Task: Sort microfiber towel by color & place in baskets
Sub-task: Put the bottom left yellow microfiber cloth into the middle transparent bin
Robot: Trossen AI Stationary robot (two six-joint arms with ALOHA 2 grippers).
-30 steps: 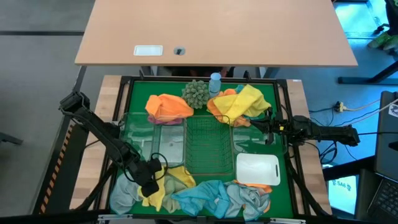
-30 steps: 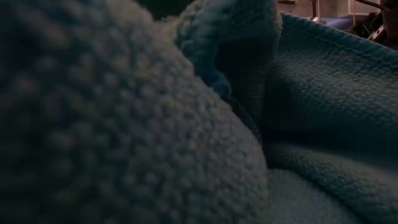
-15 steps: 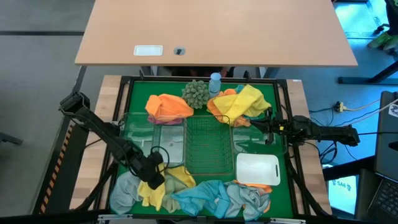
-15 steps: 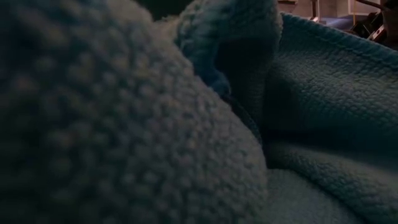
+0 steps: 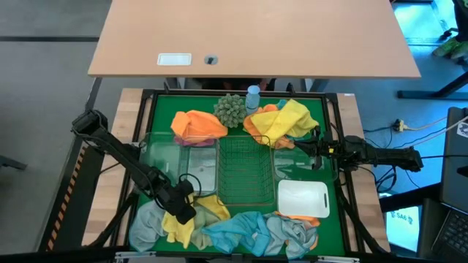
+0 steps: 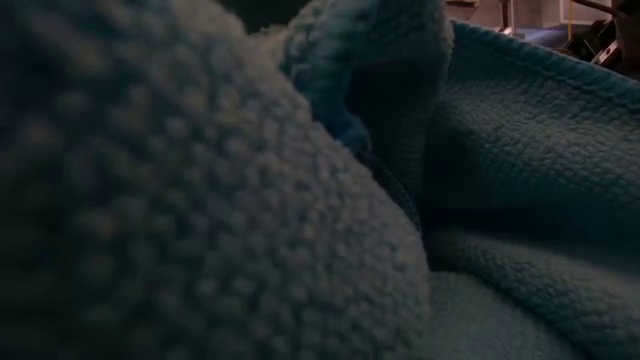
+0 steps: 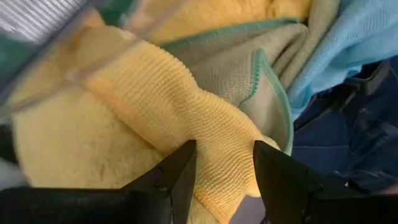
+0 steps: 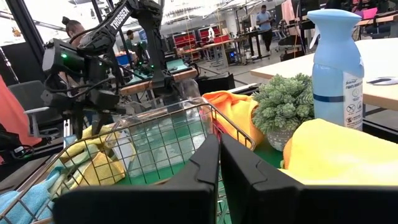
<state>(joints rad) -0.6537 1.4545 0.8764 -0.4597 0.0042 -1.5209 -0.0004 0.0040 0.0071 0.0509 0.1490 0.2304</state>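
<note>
Orange towel (image 5: 199, 124) heaped behind clear bin (image 5: 196, 139), wire-mesh basket (image 5: 245, 172) bare.

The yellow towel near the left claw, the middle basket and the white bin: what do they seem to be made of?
The yellow towel looks like soft microfiber cloth: fine ribbed loops, matte. The middle basket seems to be dark metal wire, an open grid that shows the green mat through it. The white bin looks like smooth opaque plastic, though that is less sure. The left gripper is open over the towel.
</note>
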